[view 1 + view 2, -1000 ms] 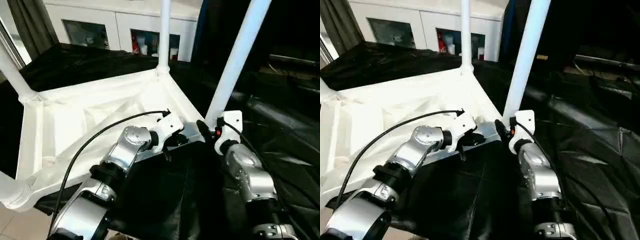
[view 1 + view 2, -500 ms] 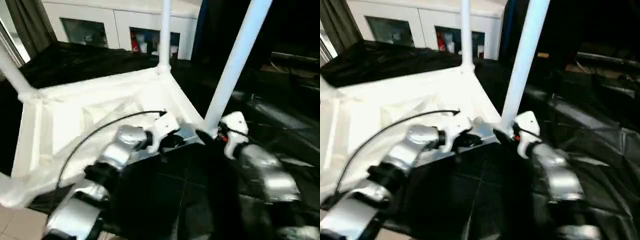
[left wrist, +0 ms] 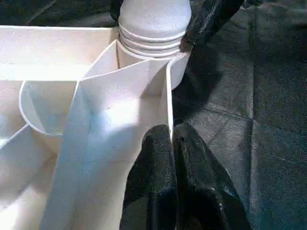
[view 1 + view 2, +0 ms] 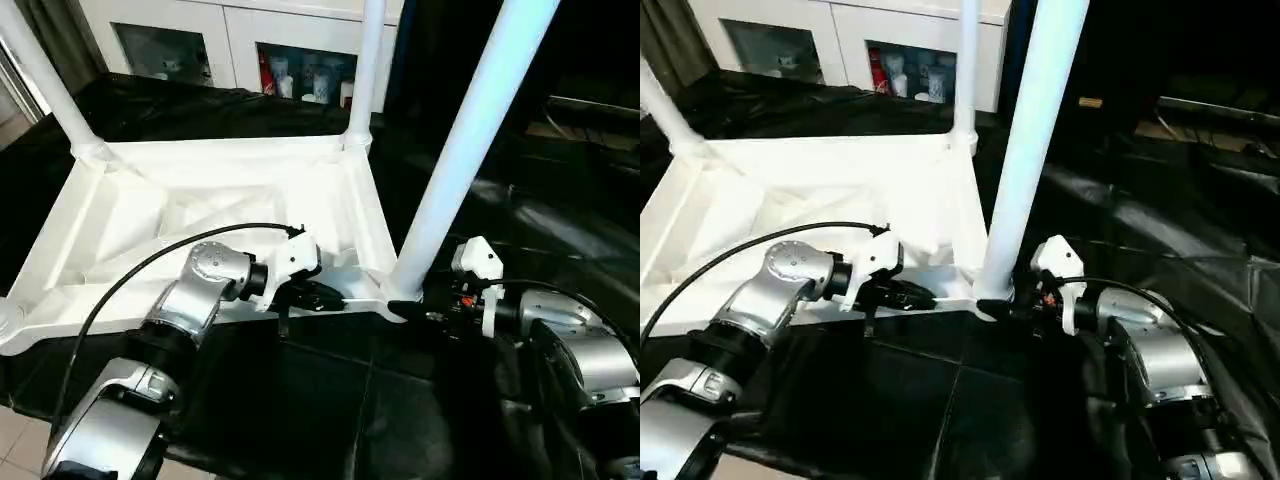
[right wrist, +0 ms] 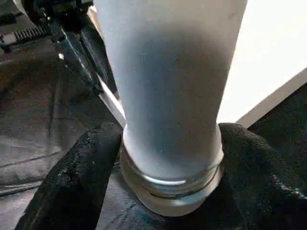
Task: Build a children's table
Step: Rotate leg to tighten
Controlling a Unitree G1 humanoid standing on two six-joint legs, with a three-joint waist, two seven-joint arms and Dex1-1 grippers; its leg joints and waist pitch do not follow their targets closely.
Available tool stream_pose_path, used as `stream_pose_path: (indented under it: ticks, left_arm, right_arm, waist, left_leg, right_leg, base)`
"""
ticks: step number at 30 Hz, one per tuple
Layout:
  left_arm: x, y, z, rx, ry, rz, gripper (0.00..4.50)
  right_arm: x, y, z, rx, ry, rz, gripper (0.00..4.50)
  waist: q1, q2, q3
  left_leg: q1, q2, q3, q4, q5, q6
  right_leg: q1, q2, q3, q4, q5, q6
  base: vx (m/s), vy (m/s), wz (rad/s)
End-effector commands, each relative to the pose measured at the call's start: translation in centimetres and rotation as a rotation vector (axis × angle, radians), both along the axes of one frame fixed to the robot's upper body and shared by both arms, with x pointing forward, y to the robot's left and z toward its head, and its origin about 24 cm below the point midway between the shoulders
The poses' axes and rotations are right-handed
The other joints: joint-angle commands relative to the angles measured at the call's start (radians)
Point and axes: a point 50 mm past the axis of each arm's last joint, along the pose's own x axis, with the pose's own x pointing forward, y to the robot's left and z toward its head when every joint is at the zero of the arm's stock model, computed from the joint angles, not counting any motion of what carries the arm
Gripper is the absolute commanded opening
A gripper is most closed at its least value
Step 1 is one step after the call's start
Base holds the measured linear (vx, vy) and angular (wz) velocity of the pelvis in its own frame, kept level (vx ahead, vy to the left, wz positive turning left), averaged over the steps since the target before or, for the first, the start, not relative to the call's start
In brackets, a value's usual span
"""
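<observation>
The white tabletop (image 4: 200,200) lies upside down on the black cloth, with white tube legs standing in its corner sockets: one at the far left (image 4: 45,75), one at the far right (image 4: 365,70), one at the near right (image 4: 460,150). My left gripper (image 4: 335,298) is shut on the tabletop's thin near rim (image 3: 169,96), just beside the near-right socket. My right gripper (image 4: 405,310) reaches in from the right, its fingers (image 5: 81,182) pressed on either side of the near-right leg's ribbed base (image 5: 168,143).
The black-draped work table (image 4: 300,400) extends toward me and to the right in loose folds (image 4: 560,230). A white cabinet with glass doors (image 4: 250,50) stands behind. A black cable (image 4: 130,280) loops over my left forearm.
The camera has shifted. My right gripper moved nearer with the leg's base as the tabletop turned, with the forearm now lying low from the right. My left gripper stays on the rim.
</observation>
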Motion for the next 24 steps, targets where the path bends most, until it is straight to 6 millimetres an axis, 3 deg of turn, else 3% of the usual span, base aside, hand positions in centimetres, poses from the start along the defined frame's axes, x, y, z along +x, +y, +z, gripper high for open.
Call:
stream_pose_path:
  ticks: [1,4,8,12,15,20,23,24]
  left_arm:
    - [-0.7,0.0,-1.3,0.012,0.055,0.002,0.00]
    - [-0.8,-0.2,-1.4,0.003,0.060,-0.001,0.00]
    - [-0.8,-0.2,-1.5,0.002,0.052,0.007,0.00]
    - [-0.6,-0.1,-1.5,0.007,0.035,0.033,0.00]
    - [0.2,-0.4,-1.7,0.026,-0.018,0.133,0.00]
    - [0.8,-2.2,-1.9,0.011,-0.052,0.220,0.00]
    - [0.7,-3.4,-2.1,0.011,-0.062,0.229,0.00]
    - [0.5,-4.7,-2.2,0.005,-0.062,0.230,0.00]
  right_arm:
    - [-0.1,1.5,0.4,0.041,0.000,0.087,3.14]
    - [-0.3,1.9,0.2,0.054,0.009,0.106,2.96]
    - [-0.5,2.0,0.0,0.053,0.019,0.121,2.77]
    - [-0.7,2.1,-0.1,0.058,0.024,0.112,2.74]
    - [-0.1,2.2,-1.3,0.018,0.019,-0.020,2.73]
    - [1.2,2.5,-3.6,-0.063,0.025,-0.347,2.72]
    - [1.4,3.3,-4.1,-0.030,0.045,-0.460,2.72]
    - [1.5,4.2,-4.5,-0.007,0.067,-0.551,2.72]
  waist:
    - [0.007,-0.014,-0.042]
    - [0.004,-0.016,-0.042]
    - [0.002,-0.016,-0.043]
    - [0.003,-0.015,-0.042]
    - [0.001,-0.014,-0.040]
    - [-0.013,-0.017,-0.031]
    - [-0.014,-0.016,-0.029]
    - [-0.015,-0.017,-0.029]
  left_leg:
    - [0.006,0.034,-0.004,-0.058,-0.192,0.102]
    - [0.005,0.034,-0.006,-0.059,-0.189,0.083]
    - [0.004,0.031,-0.005,-0.055,-0.148,0.101]
    - [0.005,0.031,-0.005,-0.056,-0.166,0.099]
    - [0.006,0.032,-0.006,-0.058,-0.179,0.090]
    - [0.006,0.028,-0.015,-0.073,-0.281,0.018]
    - [0.012,0.028,-0.016,-0.076,-0.316,0.008]
    - [0.012,0.026,-0.019,-0.078,-0.332,0.002]
  right_leg:
    - [0.051,-0.043,0.028,-0.058,-0.175,-0.274]
    - [0.051,-0.042,0.030,-0.058,-0.191,-0.259]
    - [0.053,-0.040,0.029,-0.051,-0.119,-0.271]
    - [0.052,-0.040,0.029,-0.054,-0.150,-0.267]
    - [0.049,-0.040,0.030,-0.059,-0.174,-0.257]
    - [0.042,-0.044,0.030,-0.080,-0.407,-0.185]
    - [0.034,-0.043,0.033,-0.091,-0.455,-0.152]
    - [0.035,-0.045,0.034,-0.093,-0.478,-0.139]
  base:
    - [0.000,0.000,0.00]
    - [0.000,0.000,0.00]
    - [0.000,0.000,0.00]
    - [0.000,0.000,0.00]
    - [0.000,0.000,0.00]
    - [0.000,0.000,0.00]
    - [0.000,0.000,0.00]
    - [0.000,0.000,0.00]
